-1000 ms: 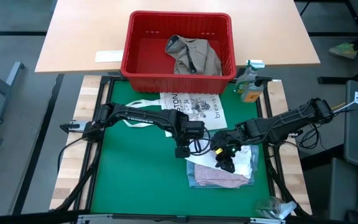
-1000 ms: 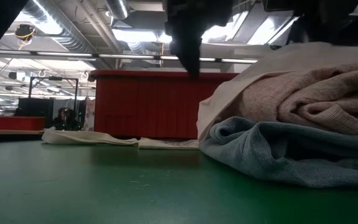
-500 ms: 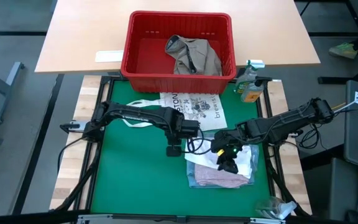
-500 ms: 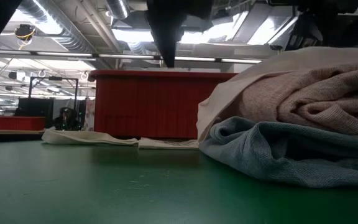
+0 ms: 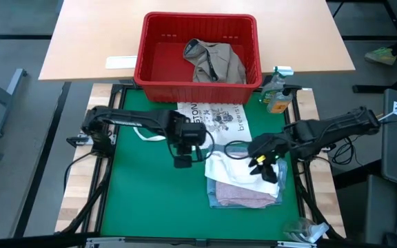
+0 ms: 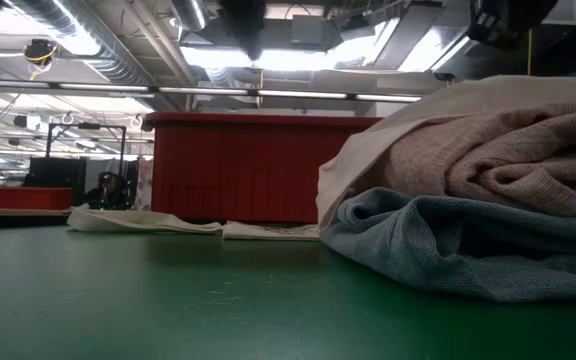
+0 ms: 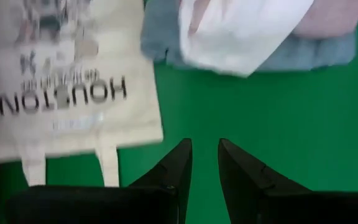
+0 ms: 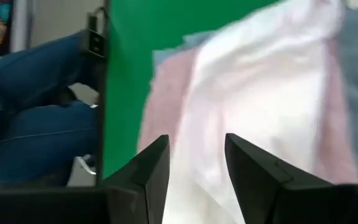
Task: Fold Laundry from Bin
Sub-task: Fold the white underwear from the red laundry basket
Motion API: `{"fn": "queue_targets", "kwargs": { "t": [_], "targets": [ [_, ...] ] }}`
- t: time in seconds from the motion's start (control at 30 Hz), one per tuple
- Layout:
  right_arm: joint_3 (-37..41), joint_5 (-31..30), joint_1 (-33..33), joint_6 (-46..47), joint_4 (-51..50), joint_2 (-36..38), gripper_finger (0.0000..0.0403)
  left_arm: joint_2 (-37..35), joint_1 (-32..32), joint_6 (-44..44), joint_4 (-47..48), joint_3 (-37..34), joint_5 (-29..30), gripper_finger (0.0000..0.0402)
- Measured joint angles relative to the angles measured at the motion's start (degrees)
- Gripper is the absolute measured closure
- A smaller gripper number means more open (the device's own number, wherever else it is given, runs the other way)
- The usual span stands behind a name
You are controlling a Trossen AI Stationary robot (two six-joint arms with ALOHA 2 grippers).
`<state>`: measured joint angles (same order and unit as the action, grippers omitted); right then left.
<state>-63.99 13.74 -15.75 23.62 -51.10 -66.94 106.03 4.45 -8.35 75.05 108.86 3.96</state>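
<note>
A folded stack of laundry (image 5: 243, 184) lies on the green mat (image 5: 150, 200) at the right: a light blue piece (image 6: 448, 240) at the bottom, a pale pink one (image 6: 508, 150) on it and a white one (image 5: 227, 169) on top. A khaki-grey garment (image 5: 214, 60) lies in the red bin (image 5: 158, 48) at the far edge. My left gripper (image 5: 182, 162) hovers open, with a narrow gap, over bare mat left of the stack (image 7: 247, 37). My right gripper (image 5: 265, 167) hovers open above the stack's right part (image 8: 260, 81). Neither holds anything.
A flat white tote bag printed "HOUSTON" (image 5: 216, 117) lies on the mat between the bin and the stack. A spray bottle (image 5: 276, 91) stands at the far right corner. A person's legs in jeans (image 8: 36, 130) show beyond the table's edge. Bare mat lies to the left.
Both grippers have risen from the stack. My left gripper has gone toward the table's left edge, off the stack and over bare mat. My right gripper has gone toward the right and far edges and has rolled a little. The white piece now shows on top of the stack.
</note>
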Motion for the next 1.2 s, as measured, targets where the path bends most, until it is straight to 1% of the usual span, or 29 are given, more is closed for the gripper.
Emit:
{"fn": "queue_targets", "kwargs": {
  "t": [0.1, 0.2, 0.27, 0.37, 0.47, 0.57, 0.67, 0.73, 0.93, 1.03, 1.2],
  "targets": [
    [-0.02, -2.62, 0.0, 0.02, -3.8, 2.12, 0.0246, -5.01, -0.53, -2.6, -2.04, -8.04, 0.49, 0.0327],
    [-0.02, -4.76, 0.0, 0.02, -6.58, 3.64, 0.0246, -12.57, -1.34, -6.33, -10.47, -19.83, 1.0, 0.0327],
    [0.0, -6.15, 0.0, 0.0, -7.85, 4.68, 0.0246, -17.68, -1.89, -9.81, -18.91, -28.64, 0.93, 0.0327],
    [-0.02, -7.71, 0.0, 0.01, -7.85, 5.57, 0.0246, -23.83, -2.18, -16.82, -35.52, -41.48, 0.9, 0.0327],
    [-0.02, -8.74, 0.02, -0.12, -7.34, 5.69, 0.0246, -26.29, -2.09, -23.44, -51.72, -51.19, 0.89, 0.0327],
    [-0.02, -8.81, 0.02, -0.33, -7.29, 5.56, 0.0246, -26.39, -1.81, -27.25, -64.34, -57.77, 0.9, 0.0327],
    [-0.02, -8.81, 0.02, -0.33, -7.23, 5.18, 0.0246, -25.28, -1.81, -27.12, -72.17, -62.09, 0.87, 0.0327],
    [-0.02, -8.81, 0.02, -0.33, -7.28, 5.06, 0.0246, -24.38, -1.81, -27.11, -75.21, -63.77, 0.84, 0.0327],
    [0.0, -8.83, 0.02, -0.33, -7.4, 4.88, 0.0246, -20.39, -1.16, -27.51, -81.29, -64.94, -2.16, 0.0321],
    [-0.02, -8.81, 0.02, -0.35, -7.39, 4.9, 0.0246, -17.71, -0.23, -27.58, -85.73, -64.92, -2.4, 0.03],
    [-0.02, -8.77, 0.02, -0.35, -7.4, 4.9, 0.0246, -12.58, 0.99, -27.6, -93.14, -64.92, -2.17, 0.0248]
  ]
}}
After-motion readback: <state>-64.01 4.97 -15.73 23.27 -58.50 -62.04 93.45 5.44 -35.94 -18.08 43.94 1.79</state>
